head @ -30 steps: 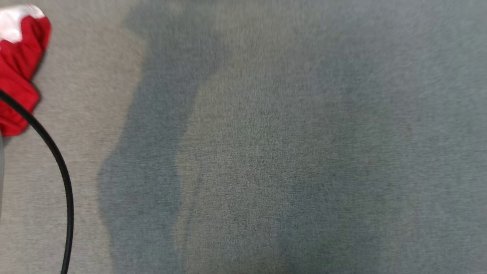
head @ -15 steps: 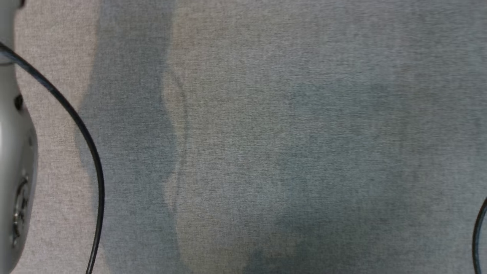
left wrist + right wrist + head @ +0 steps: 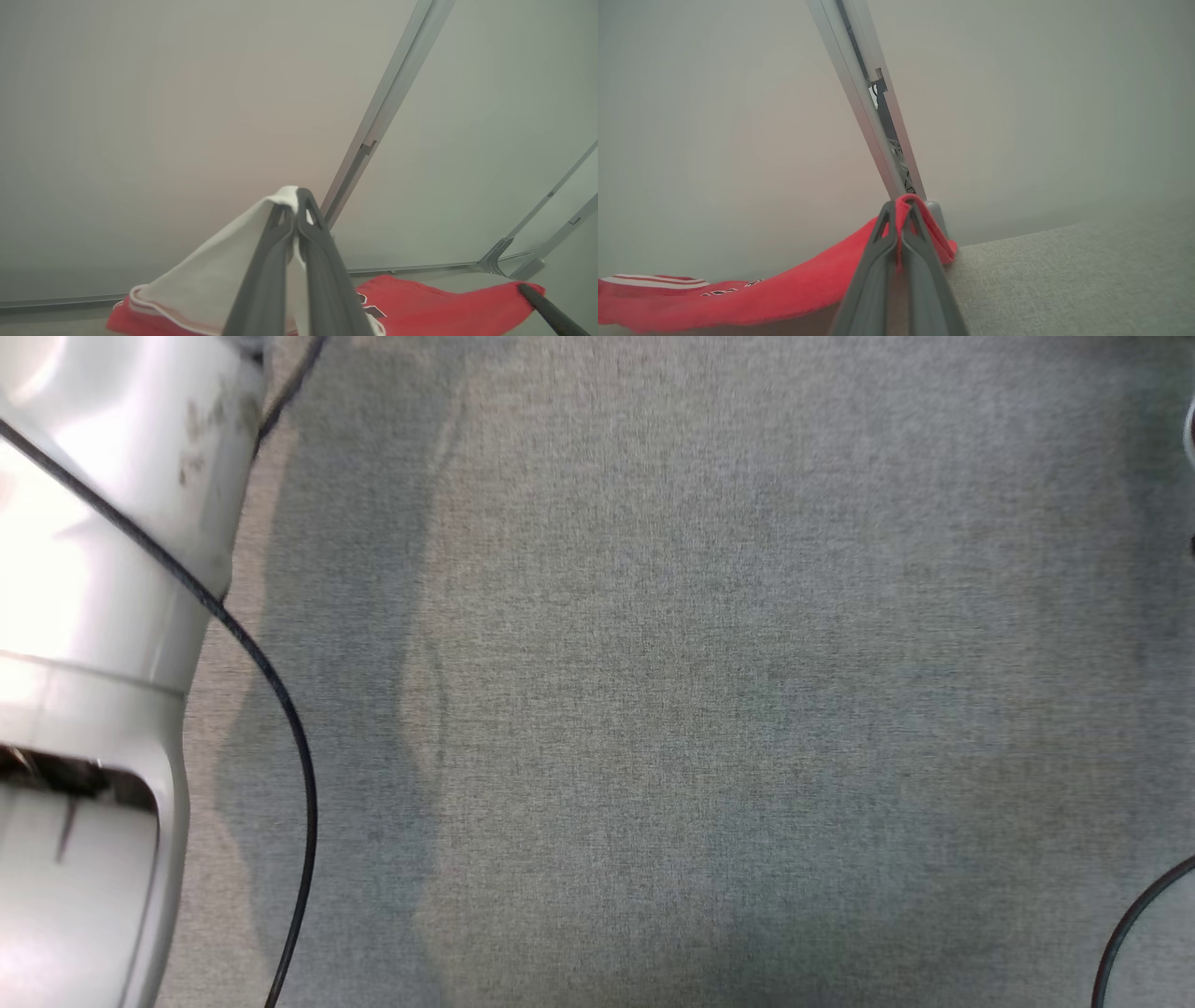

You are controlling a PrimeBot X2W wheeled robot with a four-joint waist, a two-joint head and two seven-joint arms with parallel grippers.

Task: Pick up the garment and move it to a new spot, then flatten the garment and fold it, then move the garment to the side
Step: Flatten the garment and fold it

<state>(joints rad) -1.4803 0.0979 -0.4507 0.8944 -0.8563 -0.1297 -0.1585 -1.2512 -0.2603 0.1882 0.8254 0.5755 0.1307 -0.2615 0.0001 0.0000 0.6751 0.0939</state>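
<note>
Holding the garment (image 3: 420, 298) stretched between both arms: pinched shut on a white edge with the left gripper (image 3: 296, 205), pinched shut on a red fold with the right gripper (image 3: 900, 210), slack in between sagging low over the cloth-topped bench (image 3: 1064, 275), touching it or just clear, hard to tell which. Judged to be mid-carry, with laying-down, flattening and folding yet to come. Gripped only by thin bits of fabric up near the fingertips, so liable to slip free under a sharp tug or a fast swing, dropping one end and leaving a heap to sort out. Possibly pinching more than one layer on the right, judging by the loop of red cloth over the tips; would then refuse to open flat once set down. Spreading the arms too far would strain both holds or pull one loose; closing them up would bunch the middle and drag it, pressing in creases ahead of the flattening. Worth watching the dark cable (image 3: 297, 728) slung off the pale left forearm (image 3: 84, 569) across the bench in the head view: might end up trapped under the cloth or raked over it on the way down. Close, too, to the back wall (image 3: 140, 116) and its metal post (image 3: 873, 116); could brush or snag fabric there if carried further that way.
</note>
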